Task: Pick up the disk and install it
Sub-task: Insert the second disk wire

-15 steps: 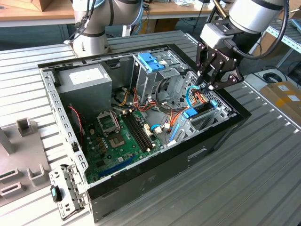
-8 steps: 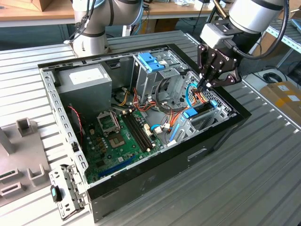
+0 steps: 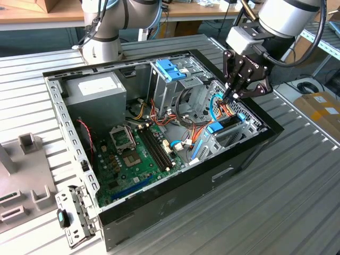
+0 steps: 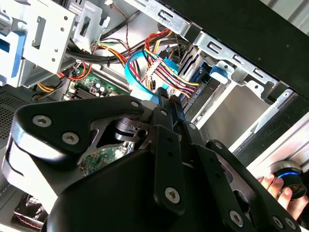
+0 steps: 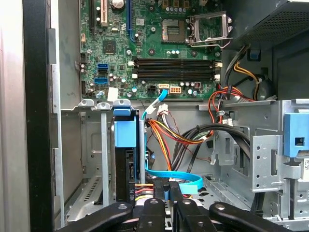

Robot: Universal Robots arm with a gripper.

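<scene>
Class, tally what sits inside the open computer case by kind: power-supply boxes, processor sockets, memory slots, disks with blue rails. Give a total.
Power-supply boxes: 1
Processor sockets: 1
Memory slots: 4
Disks with blue rails: 1
Total: 7

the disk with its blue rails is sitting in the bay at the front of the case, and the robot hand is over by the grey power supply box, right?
Not quite. The disk with its blue rails does sit in the bay at the front of the case, but the hand is not by the grey power supply box. The exterior view shows it at the opposite end, just above the disk's bay among the cables.
</scene>
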